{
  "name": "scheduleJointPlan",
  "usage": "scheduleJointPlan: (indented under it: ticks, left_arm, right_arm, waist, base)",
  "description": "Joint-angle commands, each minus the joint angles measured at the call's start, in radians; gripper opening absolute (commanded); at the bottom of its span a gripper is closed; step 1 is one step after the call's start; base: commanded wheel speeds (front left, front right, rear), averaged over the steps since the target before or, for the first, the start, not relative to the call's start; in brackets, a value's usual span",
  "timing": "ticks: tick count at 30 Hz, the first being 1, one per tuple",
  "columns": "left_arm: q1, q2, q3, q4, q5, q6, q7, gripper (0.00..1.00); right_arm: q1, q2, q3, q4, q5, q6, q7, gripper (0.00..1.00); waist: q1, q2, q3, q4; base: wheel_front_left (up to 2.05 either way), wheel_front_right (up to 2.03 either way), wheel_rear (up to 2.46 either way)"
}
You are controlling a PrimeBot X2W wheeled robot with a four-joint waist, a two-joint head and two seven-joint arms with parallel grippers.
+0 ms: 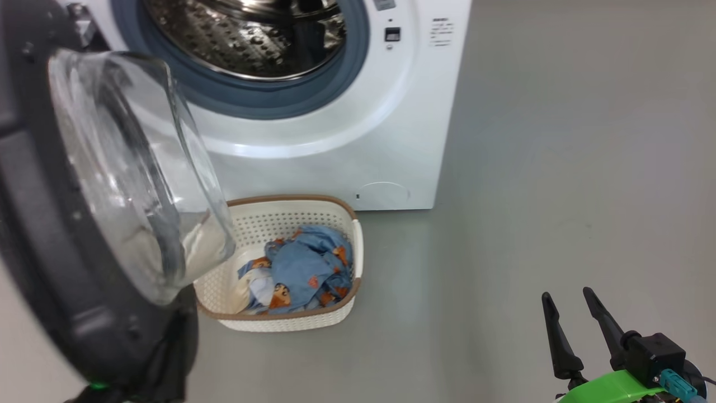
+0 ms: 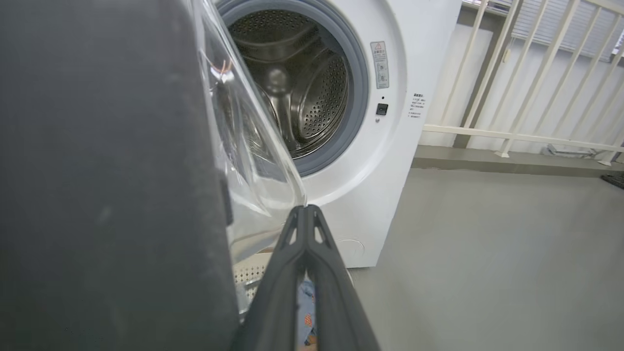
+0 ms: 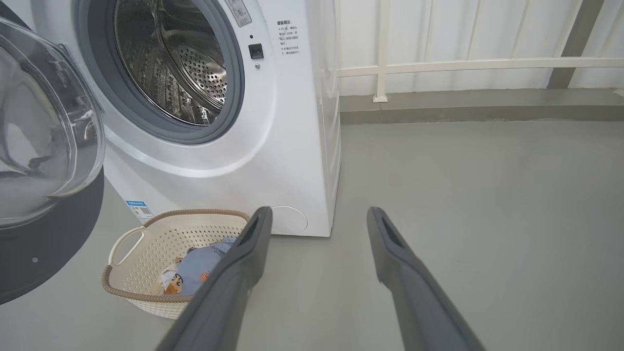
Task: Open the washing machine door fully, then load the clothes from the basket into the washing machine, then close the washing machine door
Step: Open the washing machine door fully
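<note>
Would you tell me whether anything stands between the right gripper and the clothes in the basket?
Nothing visible does. Only bare floor lies between the open right gripper and the basket, whose top is uncovered above the clothes. The washing machine door stands on the basket's far side, off that line.

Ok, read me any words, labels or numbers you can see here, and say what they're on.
Nothing reads clearly.
Grey warning sticker beside the washing machine opening: too blurred.
Small print block on its front: too small.
Blue label, lower front corner: too small.
</note>
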Motion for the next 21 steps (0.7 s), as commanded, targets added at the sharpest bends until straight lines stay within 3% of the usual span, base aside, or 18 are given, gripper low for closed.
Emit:
scheduleJointPlan:
  ticks: [1,11,21]
  left_arm:
    - [-0.038,0.024,0.122,-0.021,0.01,0.036,-0.002,0.0]
    - [-0.001,-0.009,0.252,0.001,0.012,0.063,-0.002,0.0]
    - [-0.038,-0.017,0.397,0.07,-0.025,0.077,-0.002,0.0]
  right_arm:
    - [-0.029,-0.005,0.025,-0.022,0.007,0.006,-0.012,1.0]
    - [-0.031,-0.005,0.029,-0.012,0.006,0.006,-0.012,1.0]
    - [-0.03,-0.005,0.036,-0.019,0.004,0.006,-0.012,1.0]
  waist:
    - [0.0,0.0,0.007,0.034]
    - [0.0,0.0,-0.016,0.081]
    - [0.0,0.0,-0.01,0.058]
  base:
    - [0.0,0.0,0.0]
    - [0.0,0.0,0.0]
    - [0.0,0.0,0.0]
